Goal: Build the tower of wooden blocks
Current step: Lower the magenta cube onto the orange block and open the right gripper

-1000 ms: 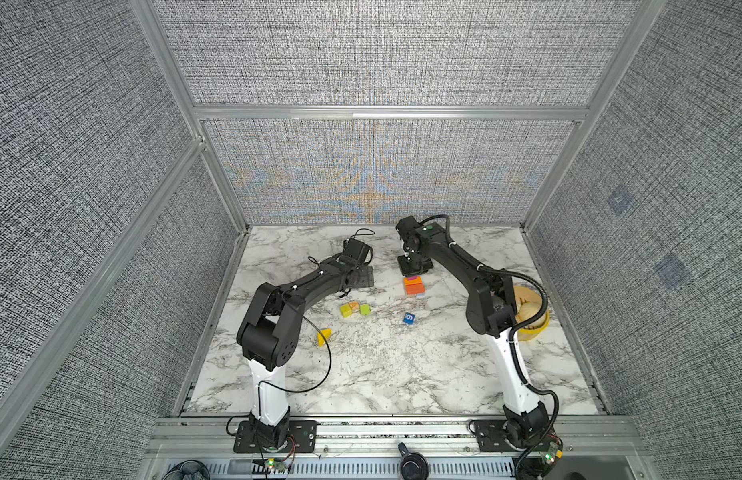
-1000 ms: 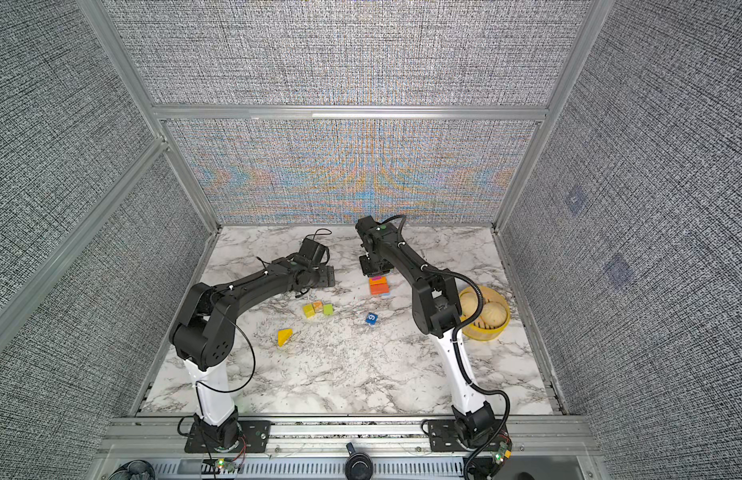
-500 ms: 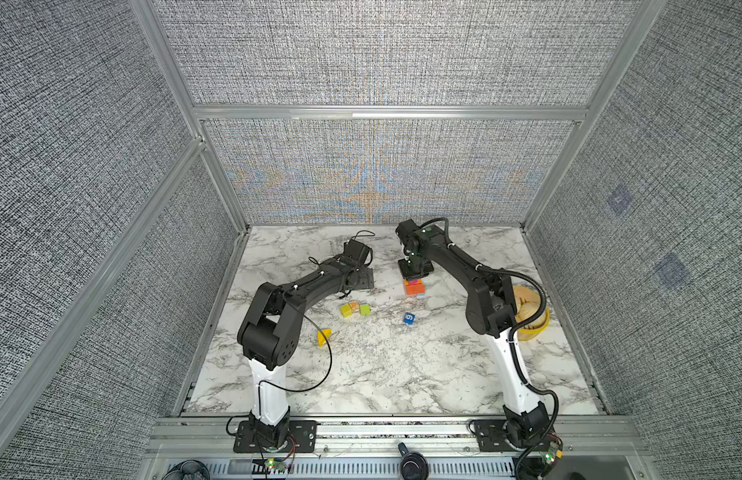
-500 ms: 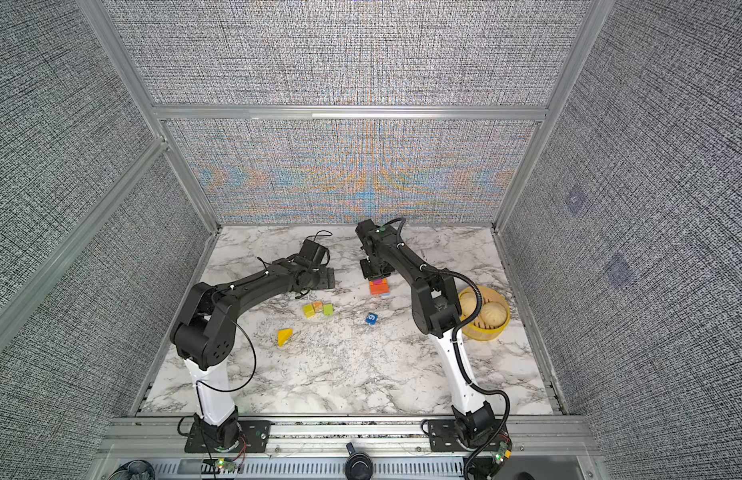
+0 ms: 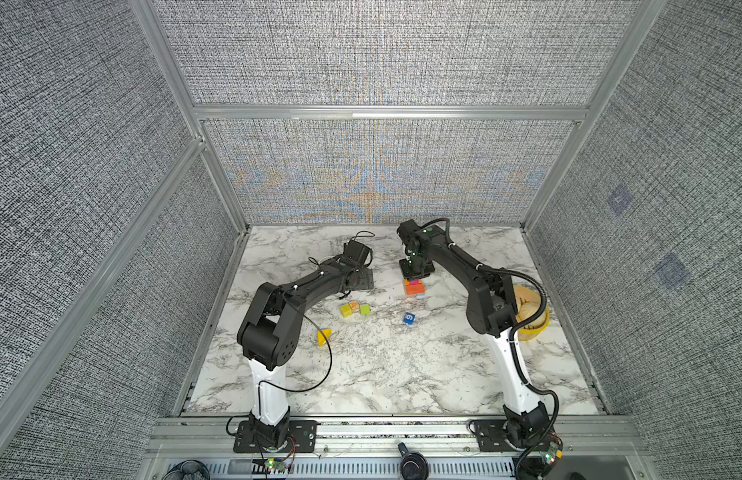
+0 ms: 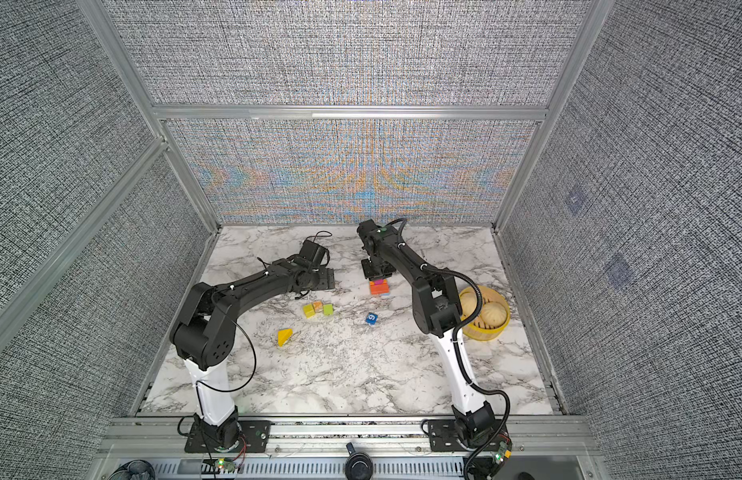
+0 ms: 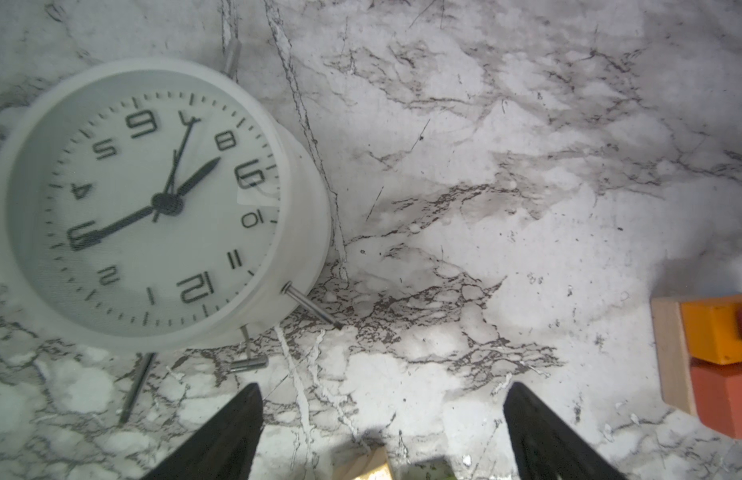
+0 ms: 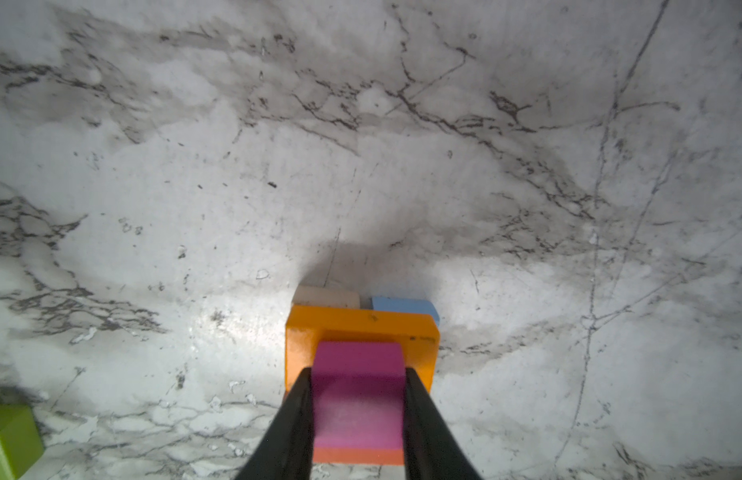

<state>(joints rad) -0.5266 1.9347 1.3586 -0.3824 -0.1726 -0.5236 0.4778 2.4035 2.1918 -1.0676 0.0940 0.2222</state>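
Squeezing the magenta block, the right gripper held it on top of the tower, probably to sit it flat. The left gripper hung open near the white clock.

Five loose wood blocks; one stacked tower; one white clock; one yellow bowl

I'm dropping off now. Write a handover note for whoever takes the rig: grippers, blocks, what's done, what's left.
Right gripper shut on magenta block atop the tower.
Left gripper open, empty, beside the clock.
Done: tan slab, light blue block, orange block, red-orange block stacked.
Left: release magenta; add yellow cube, orange-tan cube, green cube, blue 9 cube, yellow wedge, loose on table.
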